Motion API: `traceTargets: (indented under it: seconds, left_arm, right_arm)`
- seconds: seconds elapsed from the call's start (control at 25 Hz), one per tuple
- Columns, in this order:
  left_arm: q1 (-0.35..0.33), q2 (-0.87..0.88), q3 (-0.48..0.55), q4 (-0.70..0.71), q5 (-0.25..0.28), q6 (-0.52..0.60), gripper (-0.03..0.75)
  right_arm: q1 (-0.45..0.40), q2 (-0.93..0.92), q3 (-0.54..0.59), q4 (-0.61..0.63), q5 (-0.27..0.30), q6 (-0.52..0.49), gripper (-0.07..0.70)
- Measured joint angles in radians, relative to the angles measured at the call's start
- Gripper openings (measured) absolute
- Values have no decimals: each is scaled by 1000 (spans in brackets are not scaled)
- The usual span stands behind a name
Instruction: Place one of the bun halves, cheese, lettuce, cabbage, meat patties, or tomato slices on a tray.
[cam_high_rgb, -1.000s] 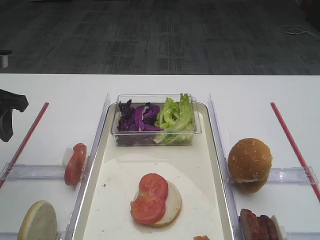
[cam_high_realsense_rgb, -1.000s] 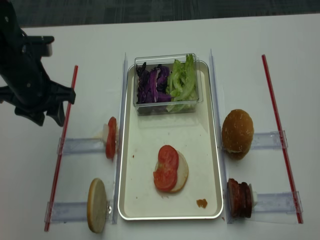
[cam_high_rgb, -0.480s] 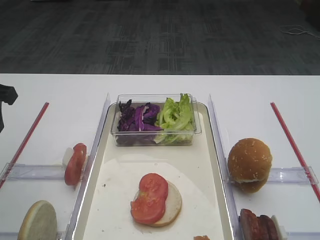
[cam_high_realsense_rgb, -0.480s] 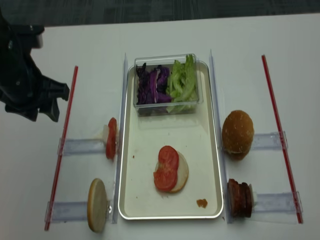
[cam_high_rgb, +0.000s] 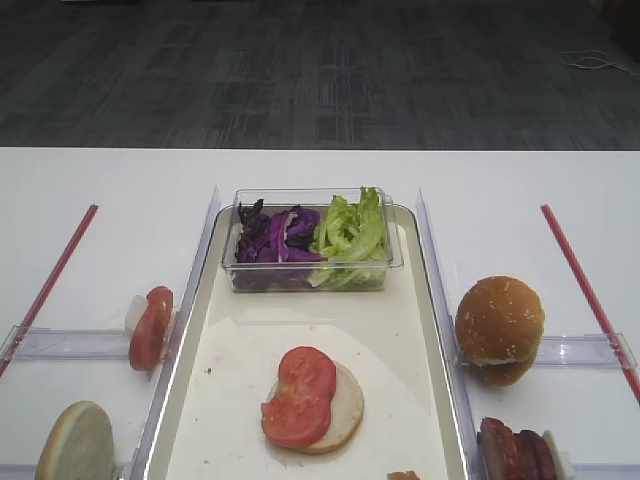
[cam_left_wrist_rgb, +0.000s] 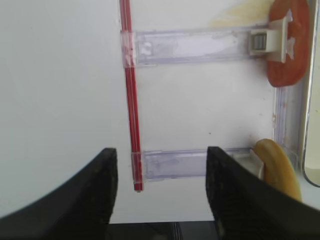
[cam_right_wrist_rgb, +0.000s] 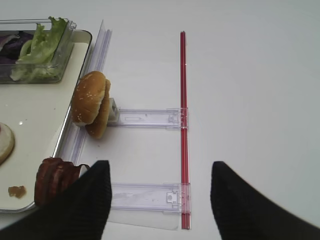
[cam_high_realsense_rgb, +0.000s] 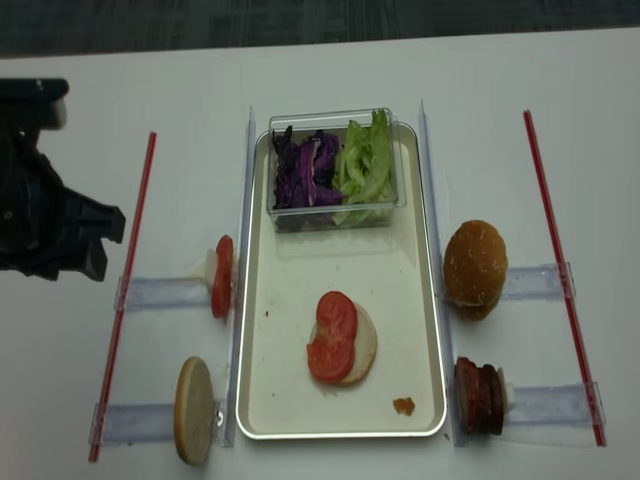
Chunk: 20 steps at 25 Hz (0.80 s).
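Left of the red strip (cam_high_realsense_rgb: 125, 290), the left gripper (cam_left_wrist_rgb: 159, 192) hangs over bare table with jaws spread and empty. Over the table's right side, the right gripper (cam_right_wrist_rgb: 159, 200) is likewise parted, holding nothing. On the tray (cam_high_realsense_rgb: 290, 405) a bun half (cam_high_realsense_rgb: 358, 350) carries two tomato slices (cam_high_realsense_rgb: 332, 335).

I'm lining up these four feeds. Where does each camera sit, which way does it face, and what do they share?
Exterior high: front, angled down at the tray; no robot shows.
Realsense: overhead, looking down at the tray; left gripper at left edge.
Right wrist: on the right arm, facing down over open right gripper to stacked bun halves.
Left wrist: over open left gripper, facing a tomato slice.
Shared: both high views show the tomato-topped bun.
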Motion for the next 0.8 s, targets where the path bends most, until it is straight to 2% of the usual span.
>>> traceTargets:
  seconds: [0.36,0.8]
  left_arm:
    - [0,-184,124,-29,0,6,376]
    - [0,-410,239,-50,29,11,376]
  right_arm:
    - [0,0,0,0,0,0,452]
    - [0,0,0,0,0,0,452]
